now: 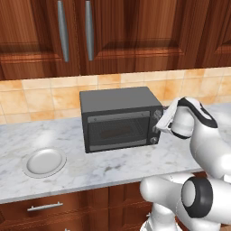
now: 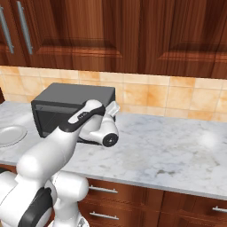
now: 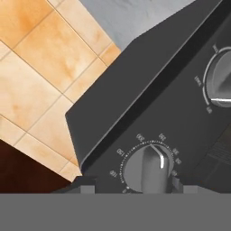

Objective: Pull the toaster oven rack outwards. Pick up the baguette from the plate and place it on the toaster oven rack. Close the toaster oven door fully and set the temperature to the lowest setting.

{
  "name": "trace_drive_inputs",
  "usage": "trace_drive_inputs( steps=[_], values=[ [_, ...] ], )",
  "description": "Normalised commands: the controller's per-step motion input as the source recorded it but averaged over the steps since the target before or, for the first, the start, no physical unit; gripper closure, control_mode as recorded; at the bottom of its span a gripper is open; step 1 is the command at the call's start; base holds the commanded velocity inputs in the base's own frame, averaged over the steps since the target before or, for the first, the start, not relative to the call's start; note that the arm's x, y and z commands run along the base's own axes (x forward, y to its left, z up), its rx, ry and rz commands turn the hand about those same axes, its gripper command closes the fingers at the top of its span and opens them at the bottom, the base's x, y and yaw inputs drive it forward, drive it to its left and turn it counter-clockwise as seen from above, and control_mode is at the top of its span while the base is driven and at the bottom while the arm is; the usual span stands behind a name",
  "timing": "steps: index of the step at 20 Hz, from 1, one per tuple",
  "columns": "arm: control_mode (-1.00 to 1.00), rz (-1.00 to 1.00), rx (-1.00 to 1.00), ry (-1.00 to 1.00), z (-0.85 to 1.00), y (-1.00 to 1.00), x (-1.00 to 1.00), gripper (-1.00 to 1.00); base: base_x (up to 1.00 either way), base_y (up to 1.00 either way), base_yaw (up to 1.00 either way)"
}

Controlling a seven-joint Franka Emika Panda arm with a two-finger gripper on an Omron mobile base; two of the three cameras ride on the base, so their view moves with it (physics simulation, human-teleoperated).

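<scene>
1. White numerals ring the nearer knob (image 3: 146,169) on the toaster oven (image 3: 149,103) in the hand view (only partly readable).
2. Small white markings beside the second knob (image 3: 221,81) are likewise hard to read.
3. No brand or label can be read.

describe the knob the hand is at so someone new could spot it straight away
On the marble counter under the wooden cabinets stands a dark toaster oven with its glass door shut. Knobs run down its right side; the hand sits at the top knob, ringed by white numbers with a pale pointer line. The knob below it is untouched.
</scene>
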Motion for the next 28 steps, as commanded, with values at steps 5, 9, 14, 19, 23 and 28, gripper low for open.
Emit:
trace_drive_inputs(
  steps=[5,9,14,19,23,28],
  values=[
    [-1.0,0.0,0.0,-0.02,-0.33,0.06,0.13,-1.0,0.0,0.0,0.0],
    [-1.0,0.0,-0.04,-0.03,-0.46,0.22,0.2,-1.0,0.0,0.0,0.0],
    [-1.0,-0.01,-0.08,-0.01,-0.54,0.37,0.28,-1.0,0.0,0.0,0.0],
    [-1.0,-0.01,-0.13,0.0,-0.6,0.47,0.32,1.0,0.0,0.0,0.0],
    [-1.0,-0.01,-0.11,0.0,-0.61,0.39,0.3,1.0,0.0,0.0,0.0],
    [-1.0,-0.01,-0.09,0.0,-0.65,0.34,0.21,1.0,0.0,0.0,0.0]
  ],
)
